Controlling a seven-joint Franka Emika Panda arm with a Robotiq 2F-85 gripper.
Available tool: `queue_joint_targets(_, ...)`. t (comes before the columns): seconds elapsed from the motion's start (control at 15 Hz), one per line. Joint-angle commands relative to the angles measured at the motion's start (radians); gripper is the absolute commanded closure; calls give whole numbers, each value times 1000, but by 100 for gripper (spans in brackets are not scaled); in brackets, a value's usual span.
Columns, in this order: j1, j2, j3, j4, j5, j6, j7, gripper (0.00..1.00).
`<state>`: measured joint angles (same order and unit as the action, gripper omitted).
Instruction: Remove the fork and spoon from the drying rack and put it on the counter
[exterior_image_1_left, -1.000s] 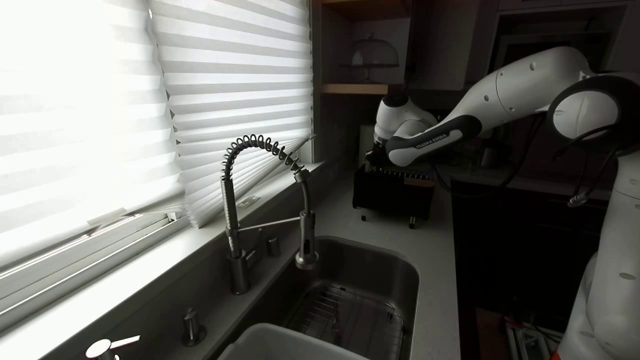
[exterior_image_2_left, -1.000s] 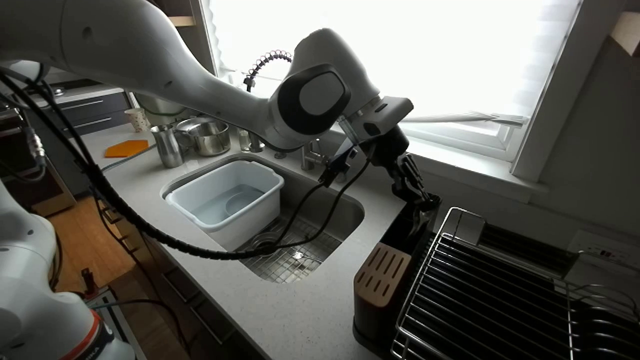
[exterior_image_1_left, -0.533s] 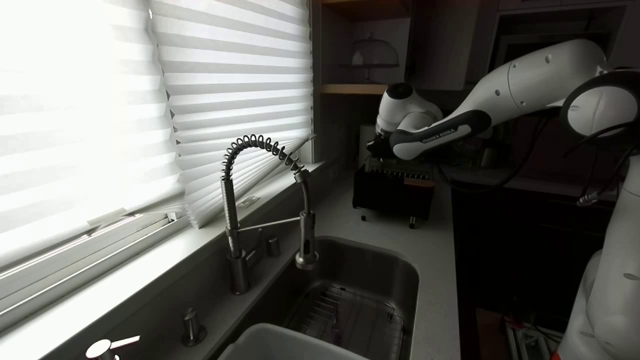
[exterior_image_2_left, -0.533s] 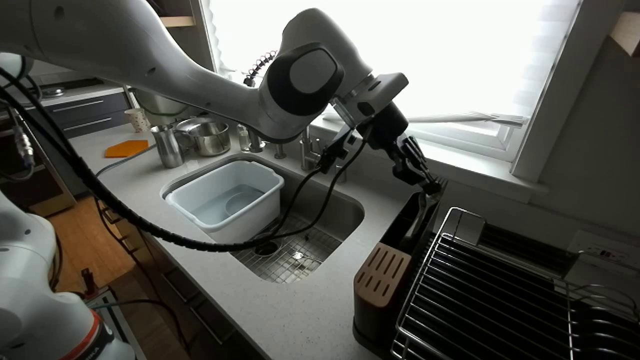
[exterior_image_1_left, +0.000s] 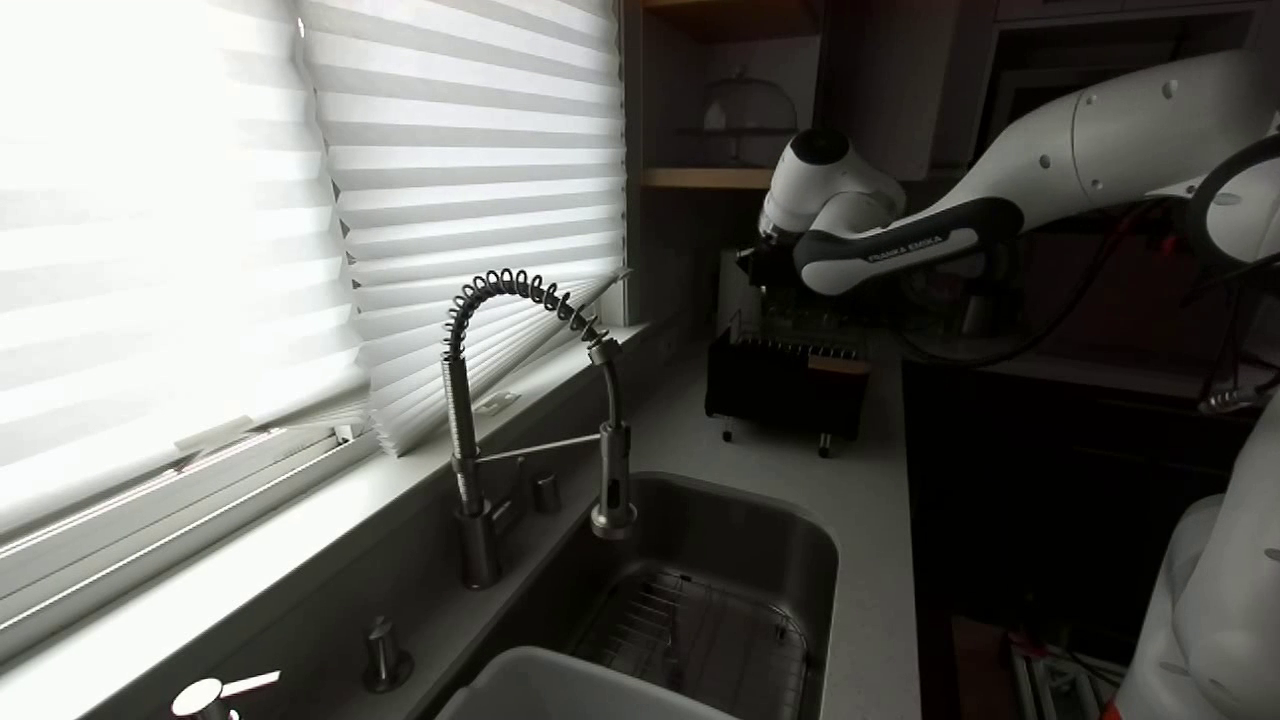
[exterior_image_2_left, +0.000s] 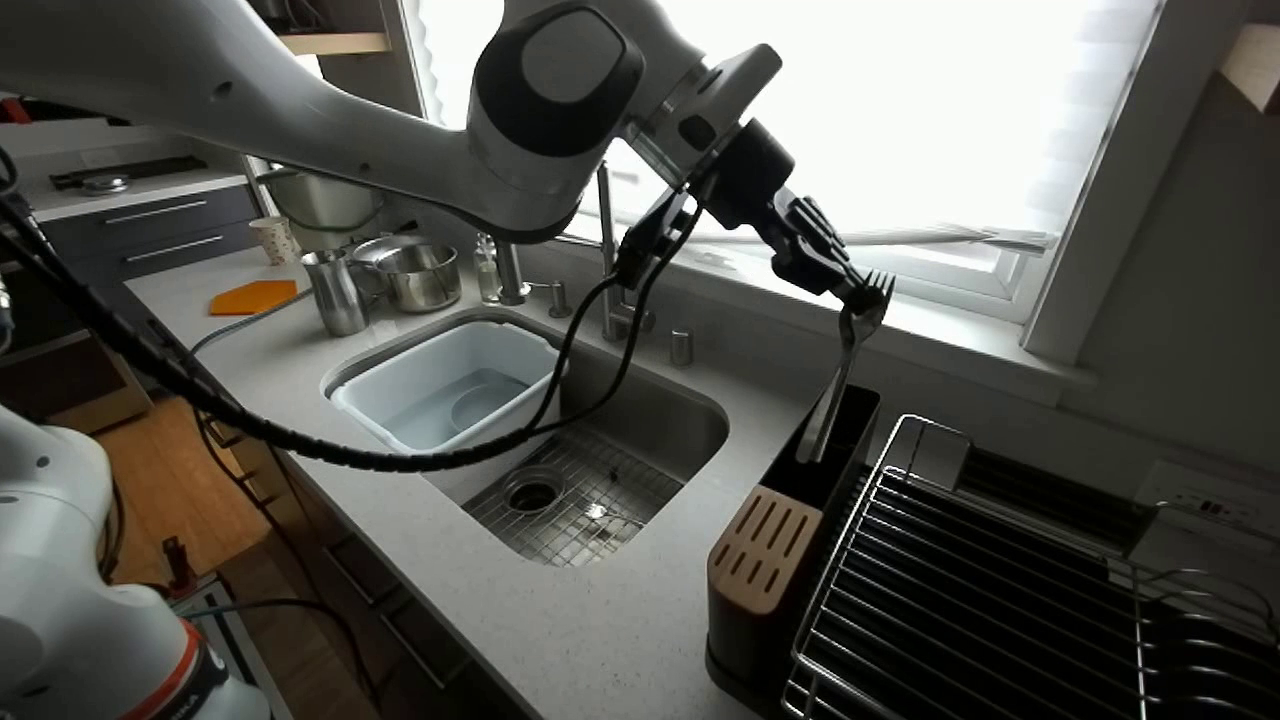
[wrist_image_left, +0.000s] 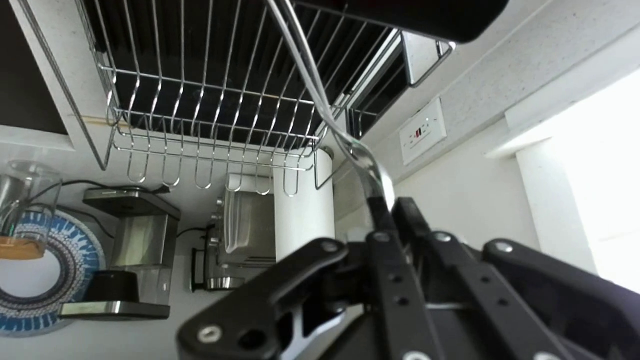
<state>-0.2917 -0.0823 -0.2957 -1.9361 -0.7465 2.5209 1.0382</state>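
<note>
1. Kitchen, dim; white blinds (exterior_image_1_left: 470, 150) glare at upper left in an exterior view. Pale grey counter (exterior_image_2_left: 640, 620) spans the lower middle in an exterior view.
2. Gripper (wrist_image_left: 390, 207): right of center in the wrist view, fingertips nearly together, pinching cutlery.
3. Fork (exterior_image_2_left: 849, 350): in the grip, right of center in an exterior view. Tines point up past the fingertips, handle slants down-left.
4. Second piece of cutlery (wrist_image_left: 305, 47): handle runs alongside the fork's, both reaching the top edge of the wrist view. Its head is mostly hidden; can't tell if it's the spoon.
5. Handle ends overlap the mouth of the dark bin (exterior_image_2_left: 740, 640), lower right in an exterior view; can't tell if they clear its rim. Slotted wooden top (exterior_image_2_left: 765, 548) covers its near end.
6. Drying rack (exterior_image_1_left: 785, 390): dark and boxy, on the counter, right of center. Wire grid (exterior_image_2_left: 960, 610) sits lower right, just beside the bin.
7. Steel sink (exterior_image_2_left: 650, 405): mid-frame, white tub (exterior_image_2_left: 440, 360) in its left part. Coiled faucet (exterior_image_1_left: 458, 400) stands left of center.
8. Upper left in an exterior view: pot (exterior_image_2_left: 420, 280), metal pitcher (exterior_image_2_left: 338, 295), orange mat (exterior_image_2_left: 257, 297).
9. Wrist view, lower left: blue-patterned plate (wrist_image_left: 82, 255).
</note>
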Motion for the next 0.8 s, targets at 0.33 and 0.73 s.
queue_joint_targets(0.33, 14, -113, 61, -55, 90, -126, -108, 98)
queue_joint_targets(0.73, 34, -137, 104, -68, 277, -324, -302, 98)
